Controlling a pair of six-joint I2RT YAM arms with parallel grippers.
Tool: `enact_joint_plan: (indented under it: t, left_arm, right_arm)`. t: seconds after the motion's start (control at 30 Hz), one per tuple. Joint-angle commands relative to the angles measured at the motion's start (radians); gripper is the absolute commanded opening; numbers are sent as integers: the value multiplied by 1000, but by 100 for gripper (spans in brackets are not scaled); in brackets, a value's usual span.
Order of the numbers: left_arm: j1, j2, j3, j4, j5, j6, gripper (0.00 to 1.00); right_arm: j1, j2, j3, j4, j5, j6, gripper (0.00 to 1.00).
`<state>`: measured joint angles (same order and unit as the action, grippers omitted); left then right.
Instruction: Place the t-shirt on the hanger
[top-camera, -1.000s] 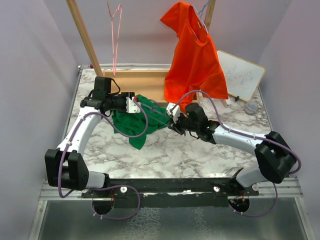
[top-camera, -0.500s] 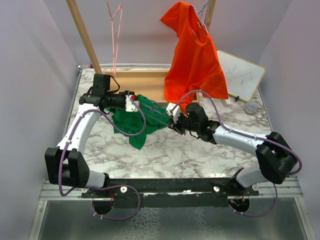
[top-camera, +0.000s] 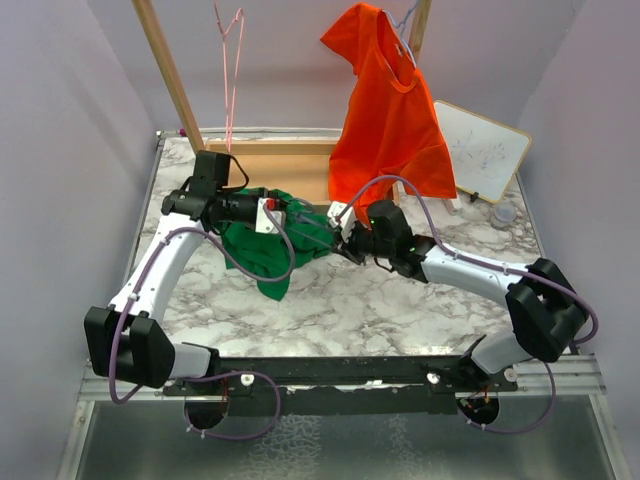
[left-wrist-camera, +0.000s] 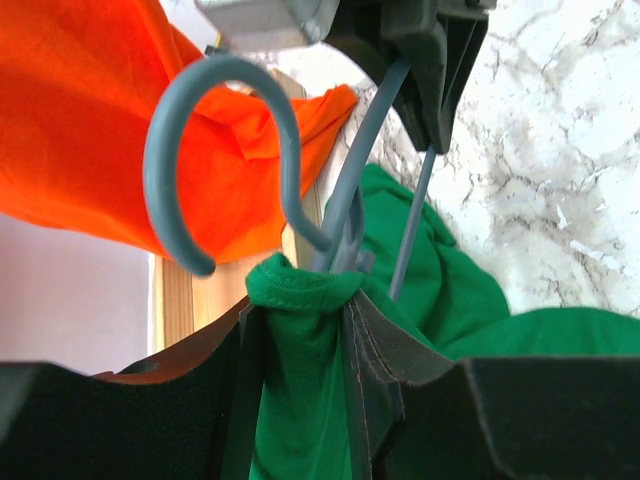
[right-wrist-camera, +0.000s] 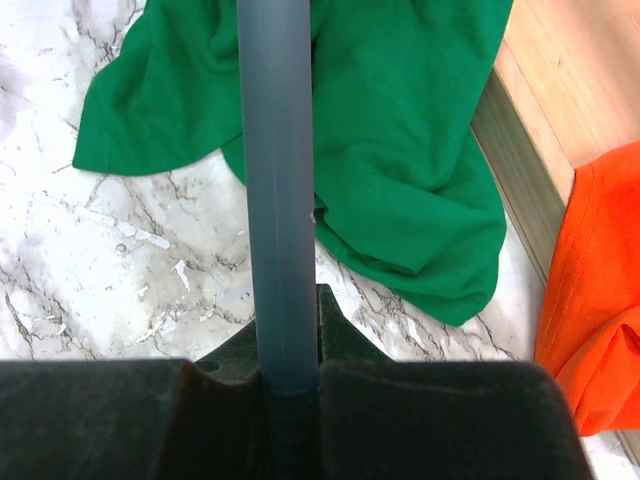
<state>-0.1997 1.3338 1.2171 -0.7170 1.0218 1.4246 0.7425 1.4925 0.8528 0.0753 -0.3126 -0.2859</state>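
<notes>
The slate blue-grey thick-barred clothes hanger (right-wrist-camera: 277, 150) is held above the white marble table (top-camera: 400, 310). Its long axis runs left to right between the two arms, with the hooked top toward the left arm. One of its bars is pinched tight between the closed fingers of the right gripper (top-camera: 343, 222).

The bright green cotton t-shirt (top-camera: 275, 245) lies crumpled on the far left-centre of the surface, just in front of the light wooden rack base (top-camera: 300, 165). A bunch of its fabric is drawn up to the neck of the hanger, below the hook, and is clamped between the partly closed fingers of the left gripper (top-camera: 272, 212).

Bare marble is seen from the t-shirt to the near edge and to the right edge. An orange-red t-shirt (top-camera: 385, 120) hangs over the far edge, close behind the right gripper. A small whiteboard (top-camera: 483, 150) is propped at the far right corner. A small clear cup (top-camera: 505, 213) stands by the right edge; its contents cannot be told.
</notes>
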Motion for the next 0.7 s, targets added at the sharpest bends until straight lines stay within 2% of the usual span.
enact_joint_plan:
  t: [0.0,0.23,0.37,0.5,0.67]
  left_arm:
    - [-52,-31,-10,23,80,-58,36]
    - [-113,-29,-37,117,56,-173,36]
    - [-111,-23,-26,158,-7,-258,42]
    - [-96,-18,-4,124,-60,-276,47]
    - [-20,-37,-34,148,-119,-353,69]
  right_arm:
    - [5,13,57,71,-50,-9,1]
    - [4,19,69,71,-53,0,1]
    - [5,4,47,83,-35,20,1]
    - [4,-10,19,117,-34,56,1]
    - [5,-28,-18,157,-22,93,1]
